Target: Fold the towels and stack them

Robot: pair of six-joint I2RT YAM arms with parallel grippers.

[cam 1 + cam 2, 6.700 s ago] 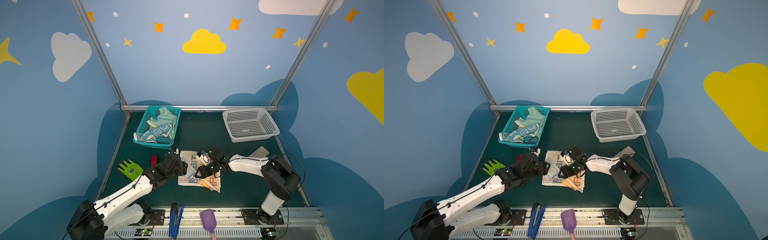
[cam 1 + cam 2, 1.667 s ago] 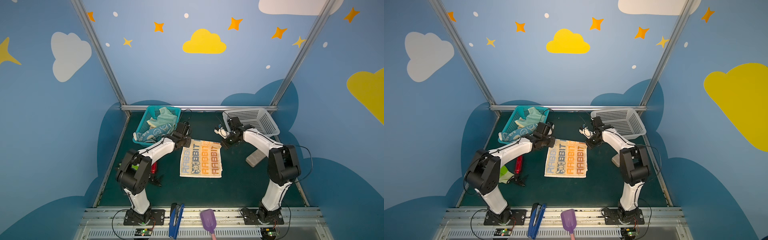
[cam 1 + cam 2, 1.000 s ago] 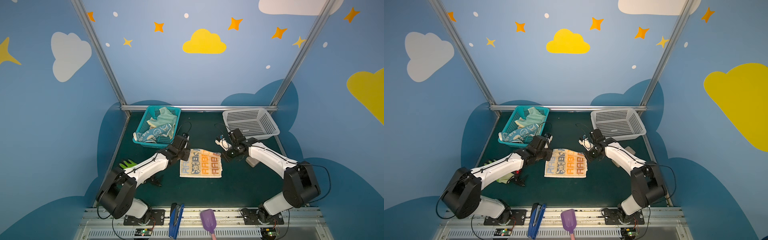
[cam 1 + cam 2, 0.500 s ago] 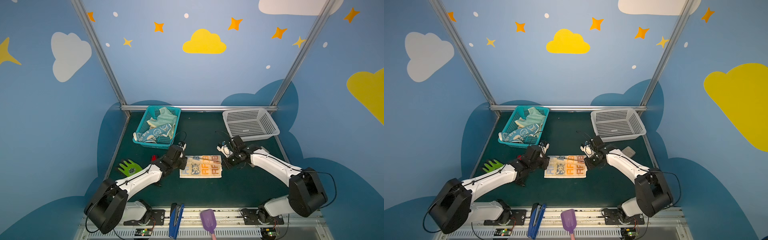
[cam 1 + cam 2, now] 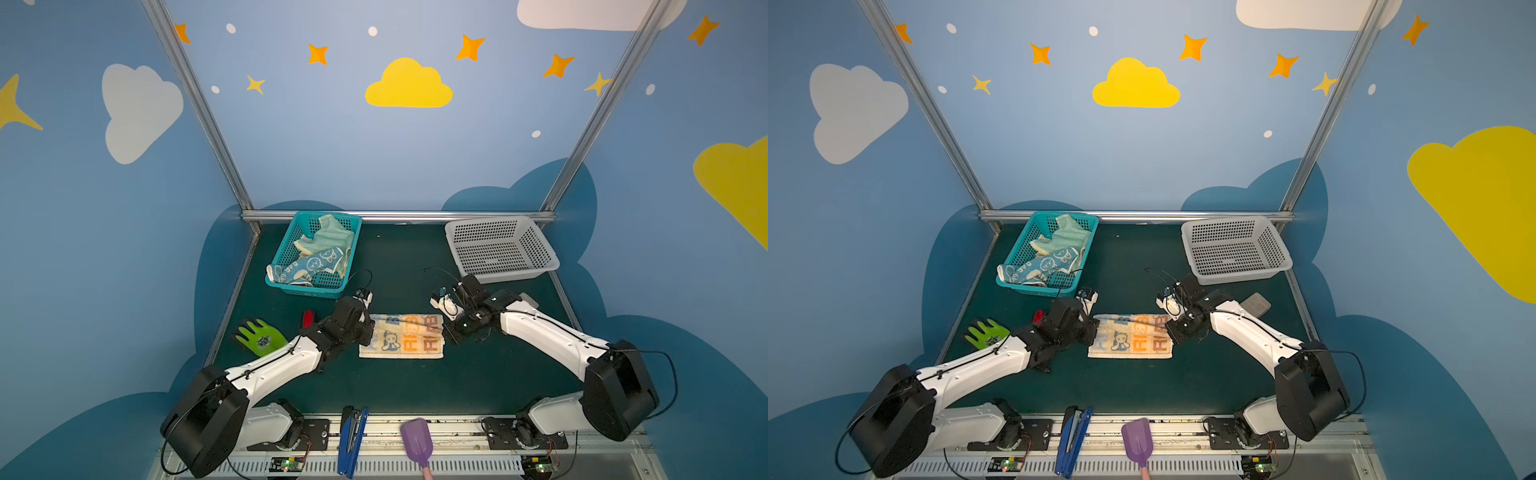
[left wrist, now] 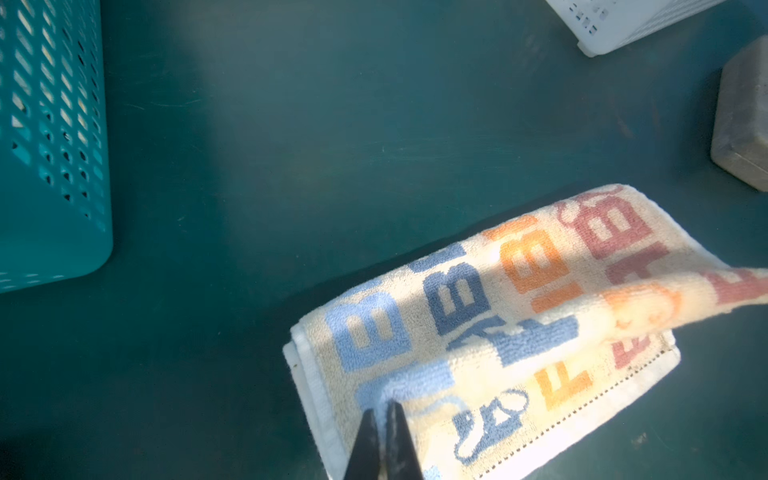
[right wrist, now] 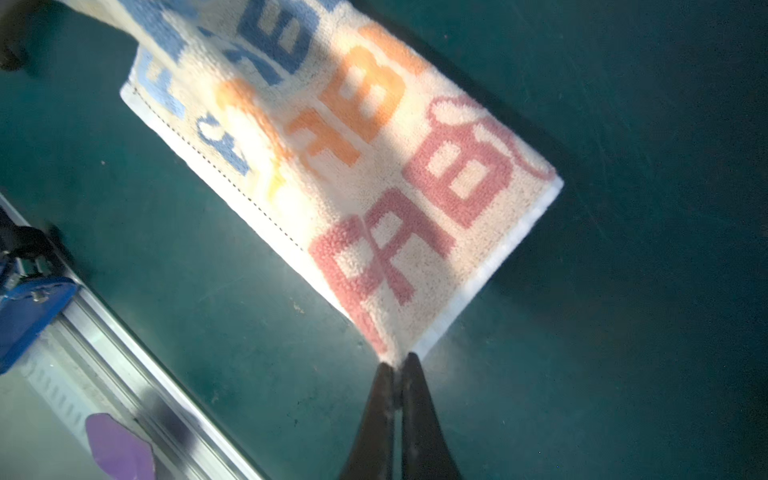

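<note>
near hem: the lettered towel (image 5: pixel 401 338) is laid on the green surface (image 5: pixel 399 386) midway between the two arms, with its stitched hem turned toward the front rail.
long axis: it is run left to right, crosswise to both arms, with one short end presented to each.
left gripper (image 6: pixel 384 415): the jaws are clenched on a lifted corner of the upper layer at the left short end.
right gripper (image 7: pixel 397 365): the jaws are pinched tight on the matching corner at the right short end.
upper layer: it is held a little off the lower layer and is judged not yet laid flat.
nearer arm: neither is favoured, so both corners are judged to need carrying together, toward the near hem.
far fold: the rounded crease is turned toward the baskets.
blue basket (image 5: pixel 291 286): a blue rabbit towel (image 5: pixel 309 266) and a mint towel (image 5: pixel 328 237) are heaped inside, well apart from the fold, behind the left arm.
white basket (image 5: pixel 505 277): no towel is seen in it, behind the right arm.
</note>
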